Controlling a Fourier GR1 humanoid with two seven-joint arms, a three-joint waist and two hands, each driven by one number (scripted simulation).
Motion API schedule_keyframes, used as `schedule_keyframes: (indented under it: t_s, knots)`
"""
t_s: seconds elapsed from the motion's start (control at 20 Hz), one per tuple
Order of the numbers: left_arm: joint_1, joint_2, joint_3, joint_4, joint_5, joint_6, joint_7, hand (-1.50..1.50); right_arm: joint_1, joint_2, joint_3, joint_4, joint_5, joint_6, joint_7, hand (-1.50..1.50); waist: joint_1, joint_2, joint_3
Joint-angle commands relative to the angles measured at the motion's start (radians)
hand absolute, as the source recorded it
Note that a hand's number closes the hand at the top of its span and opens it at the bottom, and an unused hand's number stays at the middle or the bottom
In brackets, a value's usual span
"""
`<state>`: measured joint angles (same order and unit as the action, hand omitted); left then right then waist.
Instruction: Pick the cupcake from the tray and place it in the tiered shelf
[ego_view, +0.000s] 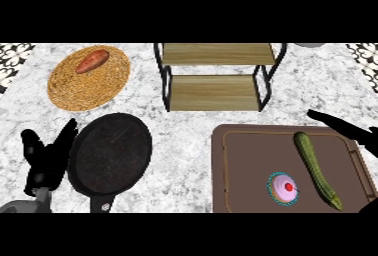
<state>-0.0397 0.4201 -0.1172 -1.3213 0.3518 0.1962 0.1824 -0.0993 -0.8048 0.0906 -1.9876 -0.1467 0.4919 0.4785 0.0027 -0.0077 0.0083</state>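
Observation:
The cupcake (284, 189), pink-topped with a red cherry and a teal wrapper, stands on the brown tray (244, 160) at the lower right. A green cucumber (315, 168) lies just to its right on the same tray. The tiered shelf (215, 75), black-framed with two wooden boards, stands at the top middle. Over the tray's upper right corner my right hand (341, 126) reaches in with straight fingers, apart from the cupcake. My left hand (46, 155) rests open at the lower left, fingers up.
A black frying pan (109, 154) lies beside my left hand. At the upper left a woven round mat (85, 82) carries a sweet potato (92, 60). The counter is grey marble.

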Motion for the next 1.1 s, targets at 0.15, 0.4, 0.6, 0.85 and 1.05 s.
schedule_keyframes:
  t_s: [0.15, 0.4, 0.6, 0.85, 1.05]
  knots:
    - [-0.042, -0.074, -0.035, 0.018, -0.017, -0.007, 0.043, 0.00, 0.035, 0.039, 0.104, -0.107, 0.130, 0.011, 0.118, -1.50, -0.013, 0.007, -0.009]
    - [0.043, -0.060, -0.014, -0.058, 0.004, -0.050, 0.053, 0.00, 0.057, 0.070, 0.110, -0.061, 0.228, 0.006, 0.115, -1.50, -0.003, 0.006, -0.008]
    - [-0.032, -0.097, -0.004, 0.065, -0.024, -0.064, 0.004, 0.00, 0.065, 0.124, 0.174, -0.138, 0.319, -0.030, 0.194, -1.50, -0.013, 0.008, -0.009]
    - [-0.002, -0.097, -0.004, 0.003, -0.055, -0.051, 0.051, 0.00, 0.086, 0.149, 0.166, -0.165, 0.353, 0.005, 0.220, -1.50, -0.007, 0.008, -0.009]
    - [0.007, -0.107, 0.016, 0.008, -0.059, -0.072, 0.021, 0.00, 0.068, 0.228, 0.226, -0.073, 0.457, -0.028, 0.172, -1.50, -0.001, 0.008, -0.009]
